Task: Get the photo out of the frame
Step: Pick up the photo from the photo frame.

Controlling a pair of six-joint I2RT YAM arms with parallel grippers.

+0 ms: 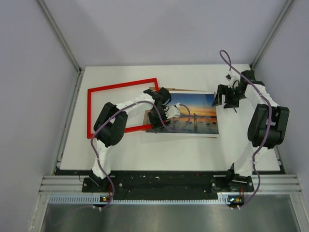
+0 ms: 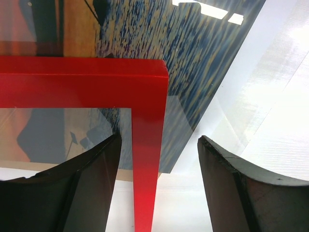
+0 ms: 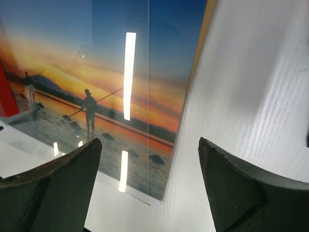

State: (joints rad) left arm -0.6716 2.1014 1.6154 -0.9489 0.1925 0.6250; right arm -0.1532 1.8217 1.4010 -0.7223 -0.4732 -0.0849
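Top view alone shows the layout: photo (image 1: 195, 113) flat, long axis left-right, frame (image 1: 120, 85) corner overlapping its left end under my left gripper (image 1: 161, 118), right gripper (image 1: 223, 99) at its right end; left wrist: fingers apart astride the frame's rail; right wrist: fingers apart, gripping nothing, over the photo's edge.

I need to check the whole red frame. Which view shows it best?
Top external: the red frame shows all four sides, the left arm crossing it. Left wrist gives one corner; right wrist only a red sliver.
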